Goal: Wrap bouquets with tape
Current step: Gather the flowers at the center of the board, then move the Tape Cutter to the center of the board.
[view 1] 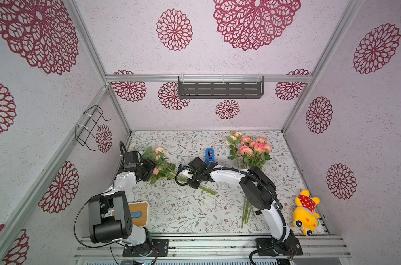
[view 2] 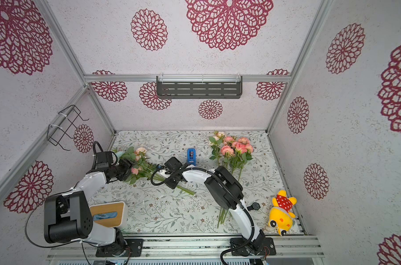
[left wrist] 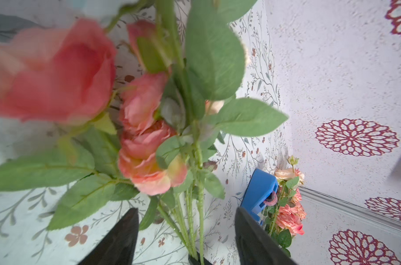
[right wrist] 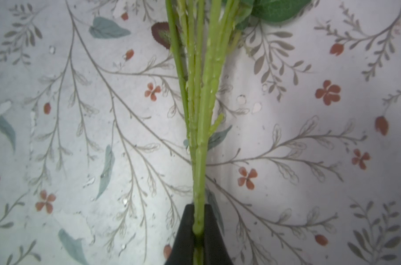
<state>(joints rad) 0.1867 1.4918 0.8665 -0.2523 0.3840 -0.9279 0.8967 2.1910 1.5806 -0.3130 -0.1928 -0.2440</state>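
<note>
A bench (view 1: pixel 194 213) covered in a leaf-and-flower print fills the floor of a walled booth. The right-hand bouquet (view 1: pixel 252 149) of pink and peach blooms lies with its heads near the far right corner, its stems running toward the near edge behind the right arm (view 1: pixel 259 188). The left-hand bouquet (view 1: pixel 159 165) lies slantwise, blooms close to the left edge, stems pointing to the bench's middle. The left gripper (left wrist: pixel 186 210) sits over its leaves, fingers spread wide to either side of the stems, touching none in the wrist view. The right gripper (right wrist: pixel 198 220) is pressed together on the same bunch's stems, pinching them partway along, the stem ends sticking out beyond it. A yellow plush toy (view 1: pixel 306 213) in a red spotted top lies at the near right corner. A box with a wooden lid (view 1: pixel 137 212) sits by the near left corner, partly behind the left arm (view 1: pixel 112 218). The blue tape dispenser (view 1: pixel 209 156) stands between the two bouquets, toward the far edge, just beyond the right wrist and apart from both bunches. A black wristwatch (view 2: pixel 254 206) lies beside the right arm, near the toy.
</note>
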